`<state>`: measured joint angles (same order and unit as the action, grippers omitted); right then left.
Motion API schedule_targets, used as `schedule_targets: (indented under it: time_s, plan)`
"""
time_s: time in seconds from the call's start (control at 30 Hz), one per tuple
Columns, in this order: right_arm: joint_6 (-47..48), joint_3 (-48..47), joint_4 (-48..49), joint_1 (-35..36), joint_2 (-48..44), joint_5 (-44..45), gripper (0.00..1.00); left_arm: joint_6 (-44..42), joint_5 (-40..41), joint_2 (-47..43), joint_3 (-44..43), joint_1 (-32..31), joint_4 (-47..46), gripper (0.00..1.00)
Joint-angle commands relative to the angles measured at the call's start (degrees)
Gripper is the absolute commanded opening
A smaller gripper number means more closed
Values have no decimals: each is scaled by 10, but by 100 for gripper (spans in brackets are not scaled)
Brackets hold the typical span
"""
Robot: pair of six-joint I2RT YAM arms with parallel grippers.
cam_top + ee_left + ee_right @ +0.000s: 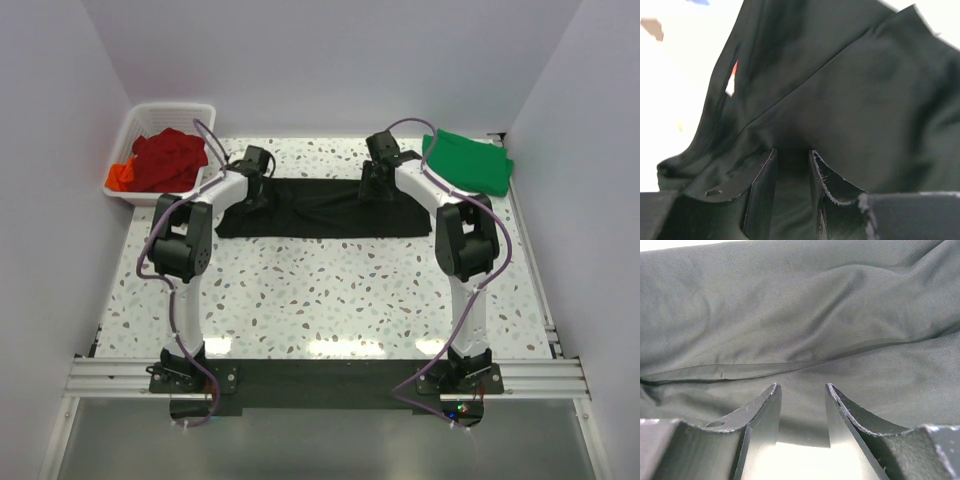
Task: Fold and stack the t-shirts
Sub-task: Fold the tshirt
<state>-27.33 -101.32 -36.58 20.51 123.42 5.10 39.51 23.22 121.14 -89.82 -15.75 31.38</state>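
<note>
Black t-shirt (325, 210) lies as a wide band across the upper centre of the overhead frame, long axis left to right. My left gripper (250, 195) sits on its left end, right gripper (375, 185) right of centre along its upper edge, so each arm has its own end. Wrist views: left jaws partly apart with cloth bunched between them, right jaws partly apart at the fabric edge; I can't tell whether either is really gripping. Green t-shirt (468, 162) sits folded upper right; dark red t-shirt (170, 158) and orange t-shirt (120, 176) wait in the basket (150, 112), upper left.
</note>
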Motion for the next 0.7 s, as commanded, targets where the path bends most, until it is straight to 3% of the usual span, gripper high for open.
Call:
schedule_targets:
  time_s: [0.0, 0.37, 0.67]
  plan:
    - [10, -12, -2, 2, -7, -5, 44, 33, 38, -22, 25, 4, 42, 36]
    - [11, 8, 3, 2, -22, -2, 44, 95, 87, -72, 93, 15, 91, 35]
    - [14, -37, -34, 1, 2, 32, 45, 49, 36, -100, 100, 17, 33, 35]
